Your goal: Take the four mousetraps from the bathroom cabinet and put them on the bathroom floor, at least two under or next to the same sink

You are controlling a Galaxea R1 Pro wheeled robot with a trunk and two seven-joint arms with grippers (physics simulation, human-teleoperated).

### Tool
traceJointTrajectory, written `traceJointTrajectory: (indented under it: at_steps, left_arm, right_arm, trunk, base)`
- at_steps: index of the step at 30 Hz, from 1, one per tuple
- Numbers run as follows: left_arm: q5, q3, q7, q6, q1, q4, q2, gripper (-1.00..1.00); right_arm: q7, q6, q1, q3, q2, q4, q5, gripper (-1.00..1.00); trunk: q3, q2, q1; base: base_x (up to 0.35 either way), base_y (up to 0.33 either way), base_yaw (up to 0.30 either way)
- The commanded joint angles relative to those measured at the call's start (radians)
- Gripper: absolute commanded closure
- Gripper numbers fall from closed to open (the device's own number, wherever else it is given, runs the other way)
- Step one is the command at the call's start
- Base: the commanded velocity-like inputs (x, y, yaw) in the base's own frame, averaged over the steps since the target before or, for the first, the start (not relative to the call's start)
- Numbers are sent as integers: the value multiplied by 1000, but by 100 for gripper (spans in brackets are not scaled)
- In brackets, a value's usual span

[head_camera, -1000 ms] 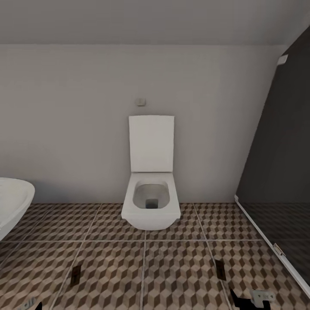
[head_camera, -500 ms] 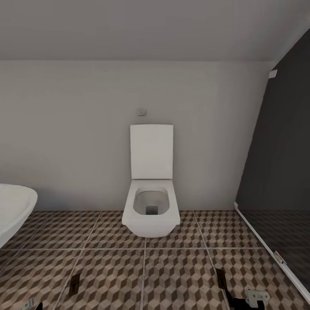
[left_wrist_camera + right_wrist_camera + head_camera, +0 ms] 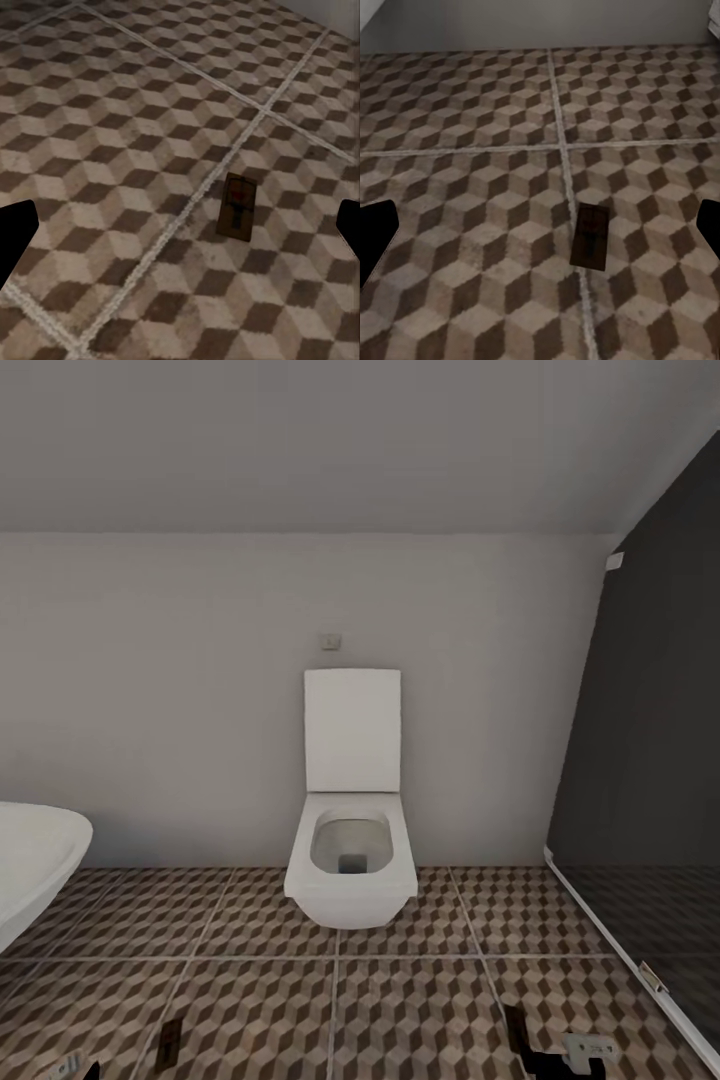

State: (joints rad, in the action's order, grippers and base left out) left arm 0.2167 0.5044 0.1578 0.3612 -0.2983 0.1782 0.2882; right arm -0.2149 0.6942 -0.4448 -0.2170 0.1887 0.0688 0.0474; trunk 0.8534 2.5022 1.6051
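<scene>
Two claws are mine, and both look down at the bathroom floor (image 3: pixel 112 150). In the left wrist view the left claw (image 3: pixel 180 225) has its dark fingertips (image 3: pixel 15 236) far apart at the two edges of the picture, so it is released and holds nothing. One mousetrap (image 3: pixel 237 205) lies flat on the tiles between these fingertips, just beside a pale grout line, apart from both tips. In the right wrist view the right claw (image 3: pixel 540 229) is released in the same way, with its fingertips (image 3: pixel 375 232) wide apart, and another mousetrap (image 3: pixel 591 237) lies flat on the tiles, its edge touching a grout line. In the head view these two mousetraps show as small dark boards low on the floor, one at my left (image 3: pixel 170 1039) and one at my right (image 3: pixel 514 1027). Farther ahead, a white toilet (image 3: pixel 351 860) with its lid raised stands against the pale wall (image 3: pixel 150 710). The rim of a white sink (image 3: pixel 35 860) shows at my left, and a dark panel (image 3: pixel 650 760) stands at my right.
</scene>
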Motion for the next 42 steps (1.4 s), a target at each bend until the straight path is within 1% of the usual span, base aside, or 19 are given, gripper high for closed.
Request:
traceJointTrajectory:
  at_steps: [1,11,25,42]
  left_arm:
    - [11,2,9,1,-1,-2,0,-100]
    - [11,2,9,2,-1,-2,-1,-100]
    - [10,2,9,1,-1,-2,-1,-100]
    - [10,2,9,1,-1,-2,-1,-100]
  right_arm:
    - [-4,5,-2,-9,-2,4,4,-100]
    - [-4,5,-2,-9,-12,4,4,-100]
    - [-4,5,-2,-9,-20,4,4,-100]
    - [-4,5,-2,-9,-24,4,4,-100]
  trunk:
    - [-3,0,-1]
    - [-42,-2,-5]
    - [-85,-100,-59]
    - [-139,-219,-124]
  base:
    - [0,0,0]
    - [0,0,0]
    - [0,0,0]
    - [0,0,0]
